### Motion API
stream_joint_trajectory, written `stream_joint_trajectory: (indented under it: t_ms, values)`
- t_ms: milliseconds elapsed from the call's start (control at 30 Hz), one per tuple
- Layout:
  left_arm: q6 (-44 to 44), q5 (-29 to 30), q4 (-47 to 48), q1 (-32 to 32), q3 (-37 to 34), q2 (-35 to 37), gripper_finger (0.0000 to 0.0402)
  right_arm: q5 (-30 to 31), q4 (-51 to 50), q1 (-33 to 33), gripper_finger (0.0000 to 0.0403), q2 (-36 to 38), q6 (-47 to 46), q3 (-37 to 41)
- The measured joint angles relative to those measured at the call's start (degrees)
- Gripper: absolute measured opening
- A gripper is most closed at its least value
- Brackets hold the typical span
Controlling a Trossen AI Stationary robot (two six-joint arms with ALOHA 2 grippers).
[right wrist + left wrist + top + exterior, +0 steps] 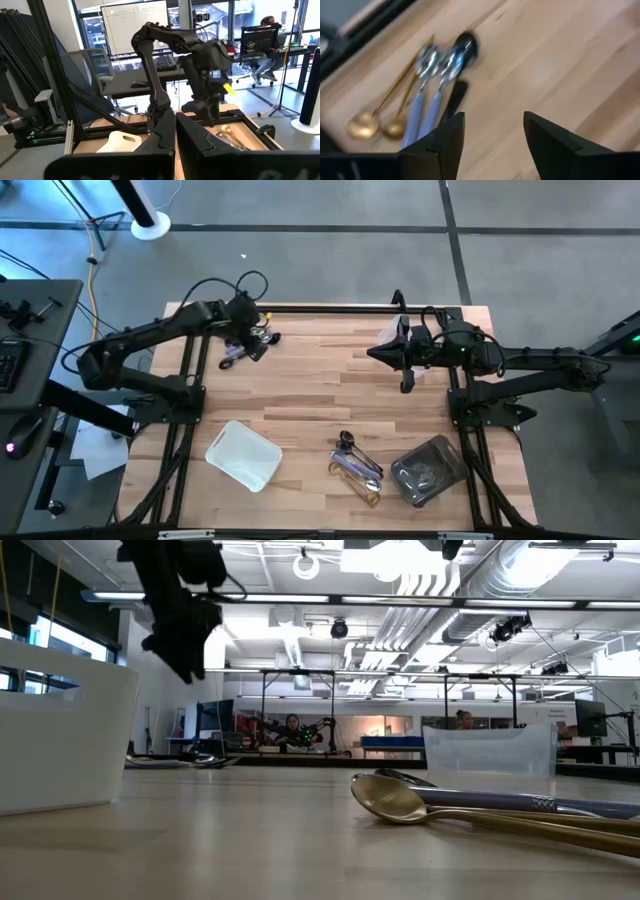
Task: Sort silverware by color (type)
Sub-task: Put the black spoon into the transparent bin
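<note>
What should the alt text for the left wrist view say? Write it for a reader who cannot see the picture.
The left gripper hangs open and empty above the wooden table. Just beyond its two dark fingers lies a small cluster of silverware: two gold spoons, two shiny silver spoons with pale handles, and two dark utensils, side by side.

Your worktop is pale wood in long light-tan planks, framed by black rails, and both arms with the left hand and right hand are matte black. In the left wrist view you see two gold spoons, two shiny silver spoons with pale lavender-blue handles, and two dark grey-black utensils. Near you sit a white tray and a clear, grey-tinted tray, with gold, silver and black silverware between them.
</note>
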State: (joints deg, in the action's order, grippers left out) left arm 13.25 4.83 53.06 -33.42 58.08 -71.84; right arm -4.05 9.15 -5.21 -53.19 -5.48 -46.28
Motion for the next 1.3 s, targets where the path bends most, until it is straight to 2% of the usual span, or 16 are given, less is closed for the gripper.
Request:
stream_joint_trajectory:
  t_ms: [300, 433, 533, 600, 800, 900, 1033, 1167, 1300]
  values:
    - [-1.25, 1.3, 0.28, -1.61, -0.02, -2.85, 0.0193, 0.0, -0.07, 0.0, 0.0, 0.0, -0.02, 0.02]
    - [1.65, -6.42, -2.6, -1.22, -0.02, -1.14, 0.0193, 0.0, -0.11, 0.0, 0.0, 0.0, -0.02, 0.02]
    - [3.18, -13.96, -10.09, -0.61, -0.02, 2.54, 0.0193, 0.0, -0.11, 0.02, 0.0, 0.0, -0.02, 0.02]
    - [4.27, -16.41, -16.55, 0.27, 0.02, 5.71, 0.0193, 0.0, -0.11, 0.01, 0.0, 0.0, -0.02, 0.02]
    - [5.39, -16.4, -38.27, 5.34, -0.96, 15.99, 0.0193, 0.0, -0.11, 0.0, 0.0, 0.0, -0.02, 0.02]
    - [5.52, -16.34, -45.92, 9.1, -3.15, 19.41, 0.0193, 0.0, -0.11, 0.02, 0.0, 0.0, -0.02, 0.02]
    - [5.4, -16.08, -53.34, 14.04, -7.68, 21.98, 0.0193, 0.0, -0.11, 0.02, 0.0, 0.0, -0.02, 0.02]
    - [7.03, -13.11, -60.79, 18.49, -12.25, 22.24, 0.0193, 0.0, -0.11, 0.0, 0.0, 0.0, -0.02, 0.02]
    - [1.61, -11.99, -62.98, 21.68, -13.93, 21.35, 0.0193, 0.0, -0.11, 0.0, 0.0, 0.0, -0.02, 0.02]
